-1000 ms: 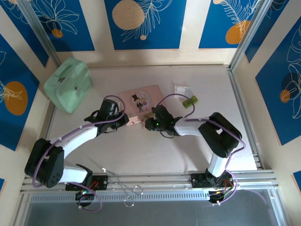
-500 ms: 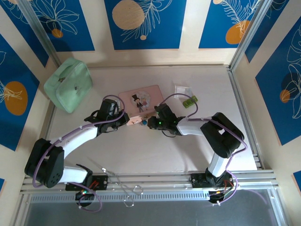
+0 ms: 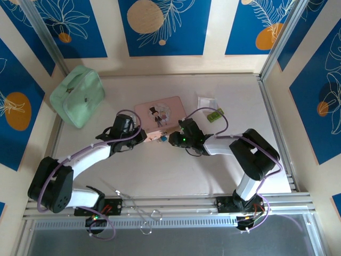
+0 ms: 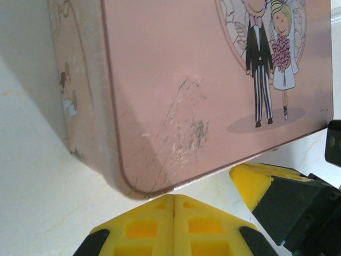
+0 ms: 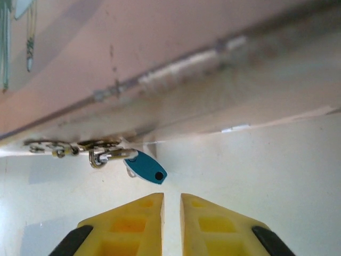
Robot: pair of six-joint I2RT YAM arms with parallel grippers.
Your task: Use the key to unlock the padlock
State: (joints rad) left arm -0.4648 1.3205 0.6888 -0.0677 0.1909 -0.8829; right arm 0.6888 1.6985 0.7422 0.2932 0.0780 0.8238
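Pale tabletop (image 5: 266, 170); off the clasp (image 5: 101, 154) of the pink tin box (image 4: 186, 80) dangles the padlock (image 5: 145, 167), light and slippery: we'd pinch its blue body. Our left gripper (image 4: 174, 213) is closed empty; the right gripper (image 5: 171, 213) grips nothing.

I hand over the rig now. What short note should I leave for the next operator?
Left gripper: shut, empty, at the near corner of the pink box.
Right gripper: fingers almost together, thin gap; empty; just short of the padlock.
Padlock: hangs on the box clasp.
Done: nothing unlocked yet.
Left: put the key in and turn it.
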